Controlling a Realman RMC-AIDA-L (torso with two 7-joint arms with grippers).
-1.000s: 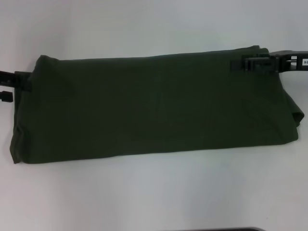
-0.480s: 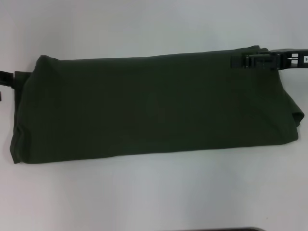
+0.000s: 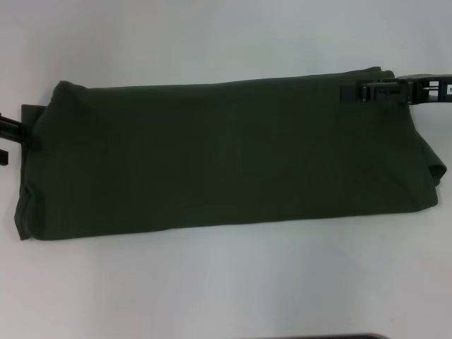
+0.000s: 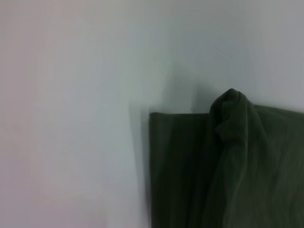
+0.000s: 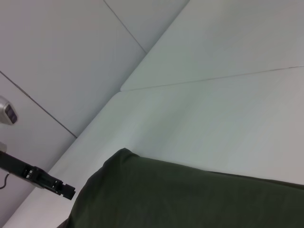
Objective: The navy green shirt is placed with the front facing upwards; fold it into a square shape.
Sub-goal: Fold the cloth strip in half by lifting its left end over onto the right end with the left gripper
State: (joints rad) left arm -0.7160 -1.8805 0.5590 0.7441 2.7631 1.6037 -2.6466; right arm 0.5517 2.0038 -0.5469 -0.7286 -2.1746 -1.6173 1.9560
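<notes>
Shirt (image 3: 226, 155) is sitting in the middle of my head view as a long wide band, folded over on itself so only plain dark olive fabric faces up; I can't see any lettering or collar from here. It lies flat on the white tabletop (image 3: 226, 282), with a loose bit of cloth bulging out around 3 o'clock and a doubled edge at about 8 o'clock.

Right tool (image 3: 351, 93) is over the band's far edge at roughly 2 o'clock, reaching in from the right side. I can't tell if its fingers are spread or pinching the cloth. Left tool (image 3: 21, 131) is at 9 o'clock, right against the shirt's left end, and mostly cut off by the frame, but its fingers are spread, not pinching the cloth.

Left wrist view just gives me a bunched corner of the shirt over a flat layer. Right wrist view shows the same corner plus the left tool further off.
</notes>
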